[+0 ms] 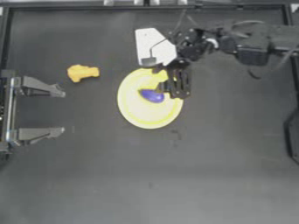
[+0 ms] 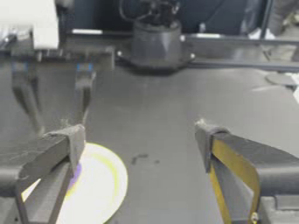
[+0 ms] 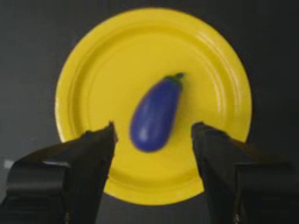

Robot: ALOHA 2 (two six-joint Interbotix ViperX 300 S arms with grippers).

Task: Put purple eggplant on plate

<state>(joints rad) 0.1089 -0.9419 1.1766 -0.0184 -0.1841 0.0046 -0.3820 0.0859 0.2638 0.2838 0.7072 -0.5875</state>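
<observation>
Dim, soft-focus views; glare whitens the plate (image 1: 131, 111).

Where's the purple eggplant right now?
In the top view the purple eggplant lies on the plate near the table's middle, just left of the open right gripper, which hovers over the plate's right edge without touching it.

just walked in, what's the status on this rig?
The purple eggplant lies on the yellow plate near the table's middle. The right gripper hangs over the plate with its jaws open on either side of the eggplant, not gripping it. The left gripper sits parked and open at the table's left edge. An orange-yellow lumpy piece lies on the table left of the plate, untouched. Going by how things lie, the placement looks done.
</observation>
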